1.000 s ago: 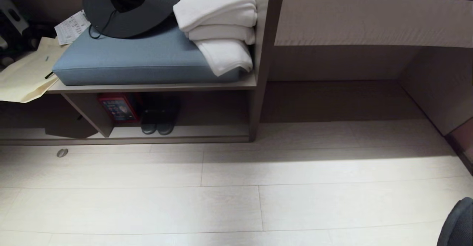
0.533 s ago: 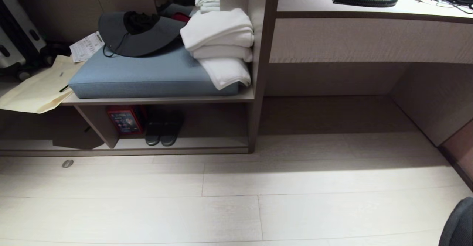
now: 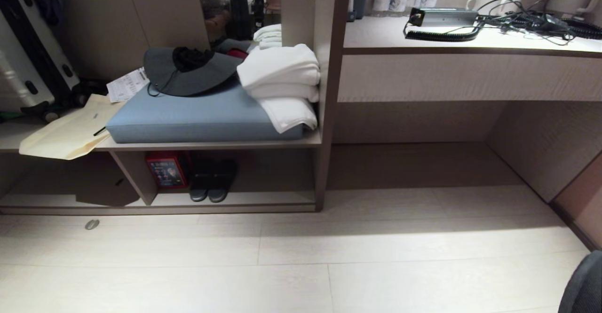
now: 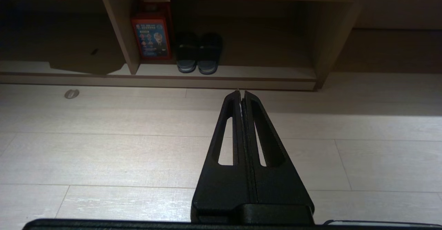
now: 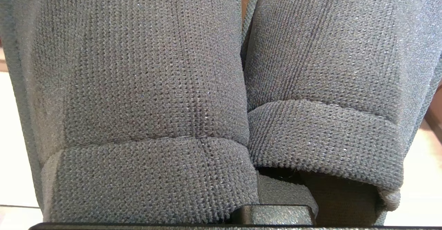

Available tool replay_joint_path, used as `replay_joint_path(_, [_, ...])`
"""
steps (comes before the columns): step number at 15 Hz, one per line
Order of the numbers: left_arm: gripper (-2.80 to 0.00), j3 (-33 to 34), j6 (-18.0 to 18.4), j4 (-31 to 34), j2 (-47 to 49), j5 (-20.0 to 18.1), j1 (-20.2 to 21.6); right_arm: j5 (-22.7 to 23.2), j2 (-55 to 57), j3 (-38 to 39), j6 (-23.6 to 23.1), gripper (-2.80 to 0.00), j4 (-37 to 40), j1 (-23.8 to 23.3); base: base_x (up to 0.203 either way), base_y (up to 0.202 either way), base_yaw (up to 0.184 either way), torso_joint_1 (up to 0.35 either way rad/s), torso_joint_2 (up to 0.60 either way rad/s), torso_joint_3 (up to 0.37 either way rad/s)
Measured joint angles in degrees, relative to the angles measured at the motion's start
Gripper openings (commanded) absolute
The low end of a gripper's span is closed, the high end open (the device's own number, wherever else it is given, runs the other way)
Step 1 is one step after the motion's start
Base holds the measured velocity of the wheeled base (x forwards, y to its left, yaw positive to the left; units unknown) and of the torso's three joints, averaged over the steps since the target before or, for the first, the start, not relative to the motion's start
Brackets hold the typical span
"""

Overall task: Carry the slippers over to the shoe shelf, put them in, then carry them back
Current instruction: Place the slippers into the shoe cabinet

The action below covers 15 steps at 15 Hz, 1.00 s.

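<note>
Inside shoe shelf (image 3: 235, 208): black sandals (image 3: 212, 186), red box (image 3: 164, 170); slippers (image 5: 221, 85) outside.

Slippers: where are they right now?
The slippers fill the right wrist view, side by side on the right gripper, mostly out of the head view.

My left gripper (image 4: 241, 93) hangs low over the floor, fingers (image 4: 228, 119) pressed together. My right gripper is clamped on the slippers (image 5: 145, 85).
</note>
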Motion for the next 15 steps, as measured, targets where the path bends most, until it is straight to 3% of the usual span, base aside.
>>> replay_joint_path(7, [-2.8, 0.0, 0.2, 0.0, 0.0, 0.0, 0.0, 0.0, 0.0, 0.0, 0.0, -2.8, 0.0, 0.0, 0.0, 0.0, 0.0, 0.0, 0.0, 0.178])
replay_joint_path(15, [-2.8, 0.0, 0.0, 0.0, 0.0, 0.0, 0.0, 0.0, 0.0, 0.0, -0.2, -2.8, -0.1, 0.0, 0.0, 0.0, 0.0, 0.001, 0.0, 0.011])
